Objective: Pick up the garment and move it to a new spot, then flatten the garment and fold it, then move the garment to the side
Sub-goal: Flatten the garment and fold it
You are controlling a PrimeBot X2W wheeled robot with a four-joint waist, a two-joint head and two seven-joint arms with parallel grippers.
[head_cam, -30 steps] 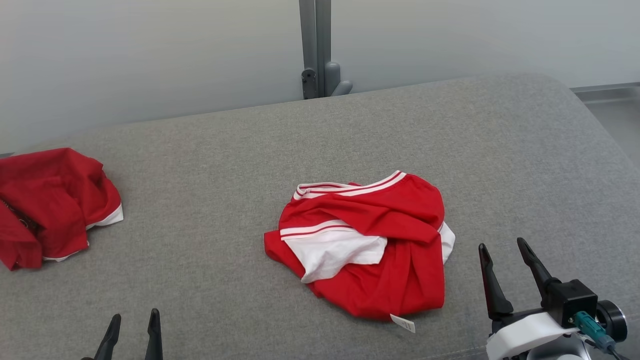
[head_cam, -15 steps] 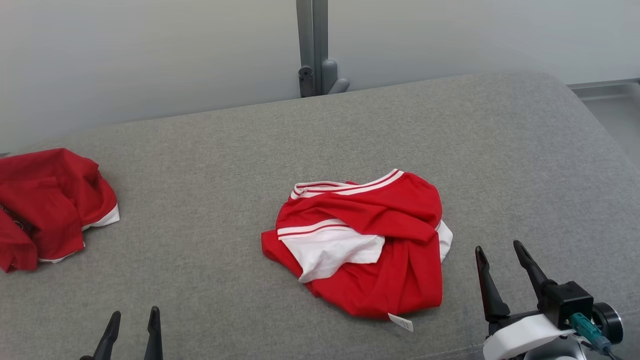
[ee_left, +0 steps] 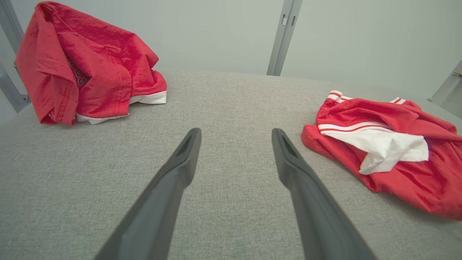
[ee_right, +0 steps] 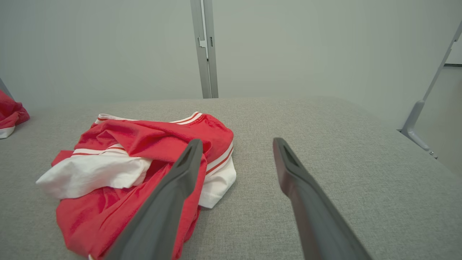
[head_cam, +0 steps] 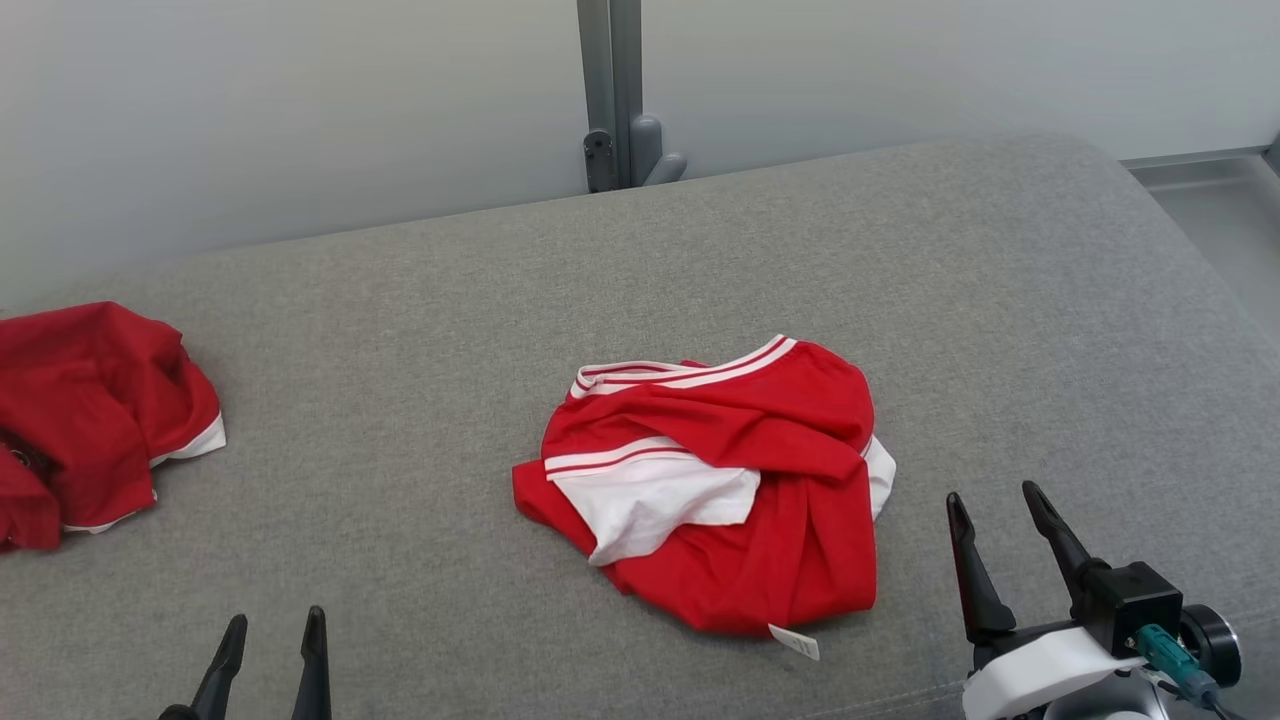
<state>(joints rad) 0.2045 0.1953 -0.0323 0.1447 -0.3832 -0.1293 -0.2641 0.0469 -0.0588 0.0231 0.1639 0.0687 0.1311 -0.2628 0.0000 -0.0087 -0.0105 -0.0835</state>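
On the grey padded surface (head_cam: 400, 300): 2 red bundles in play, lying well apart from each other.
Garment (head_cam: 700, 490): crumpled heap right in the middle, red with white panels and red-and-white striped trim; a small white tag (head_cam: 795, 641) pokes out at its near edge.
Second red garment (head_cam: 90, 420): bunched up way over at the left edge, with a strip of white hem showing low down.
Left gripper (head_cam: 275, 625): low at the near left, fingers spread wide with nothing between them, and bare grey fabric ahead; it is clear of both bundles.
Right gripper (head_cam: 992, 497): near right, just beside the garment's right side, fingers parted wide and empty, with a gap to the cloth.
Right wrist view: 1 finger crosses in front of the garment, the other sits over bare surface.
Grey post (head_cam: 610, 90): upright behind the far edge, against the pale wall.
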